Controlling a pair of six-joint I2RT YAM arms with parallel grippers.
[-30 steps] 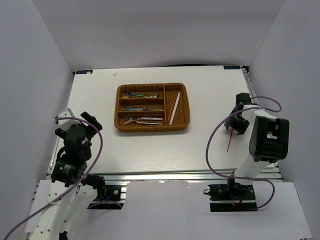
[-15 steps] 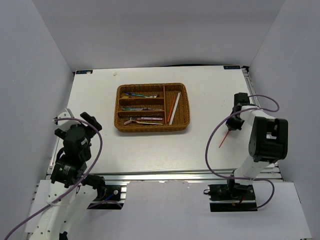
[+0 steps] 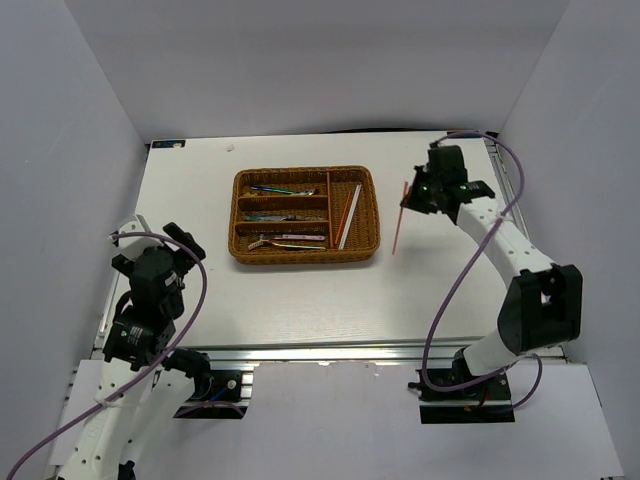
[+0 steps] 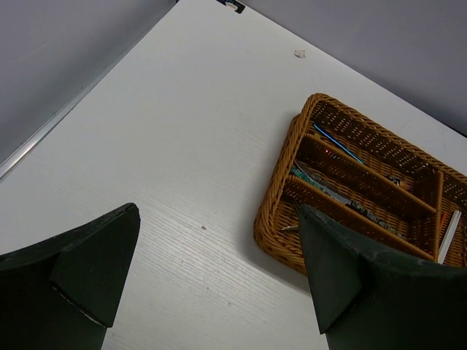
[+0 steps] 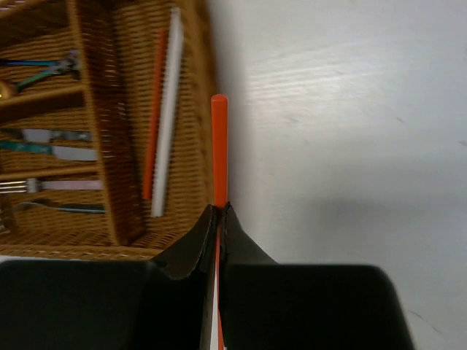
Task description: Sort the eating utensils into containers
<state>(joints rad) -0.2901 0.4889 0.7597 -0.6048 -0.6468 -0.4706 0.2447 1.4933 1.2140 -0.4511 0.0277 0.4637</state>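
The red-orange chopstick (image 5: 219, 149) is being pinched near one end by the right gripper (image 5: 218, 213), whose jaws are closing tight on it so that only the stick is separating them. In the top view the stick (image 3: 399, 220) is hanging steeply, long end downward, over the white table (image 3: 300, 300) just to the right of the wicker tray (image 3: 305, 259) and outside it. Whether its lower tip is touching the table cannot be told. In the right wrist view the other tip is showing right at the tray's outer right wall (image 5: 202, 65).

The tray is lying flat toward the far middle of the table. Its vertical slot is holding another orange chopstick (image 5: 153, 117) and a white chopstick (image 5: 167, 109), lying side by side. The three long slots are holding the metal cutlery: a bluish iridescent piece (image 3: 275, 189) in the far slot, knives (image 5: 55, 144) in the middle one, and a fork (image 5: 44, 185) in the near one with another piece beside it.

The left gripper (image 4: 217, 215) is hanging with its jaws spread wide and nothing between them, high over the table's left side, well apart from the tray's left wall (image 4: 273, 219).

Small dark tags (image 3: 463, 134) are sitting at the table's far corners, their print too small to read.
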